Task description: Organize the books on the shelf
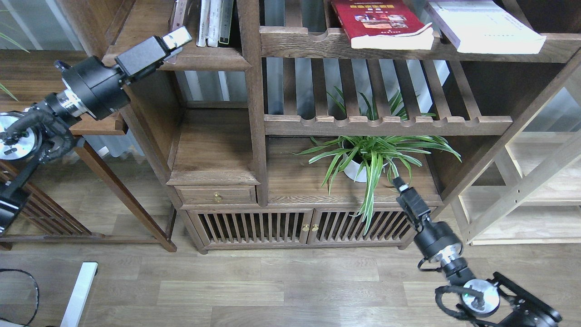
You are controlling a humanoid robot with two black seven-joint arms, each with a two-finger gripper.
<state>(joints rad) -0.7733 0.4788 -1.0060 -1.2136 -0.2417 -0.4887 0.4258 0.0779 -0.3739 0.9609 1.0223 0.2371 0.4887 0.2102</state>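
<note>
The yellow title on the red book (pixel 380 22) is too small to read.

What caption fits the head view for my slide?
Left tool at the solid shelf; red book and white book lying flat on the slatted shelf.

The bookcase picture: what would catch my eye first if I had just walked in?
Probably the green spider plant in its white pot, low in the middle of the dark wooden bookcase. Above it, a bright red book and a thick white book lie flat on the slatted top shelf. Two black robot arms reach in, the left hand at the upper left shelf and the right hand near the plant.
</note>
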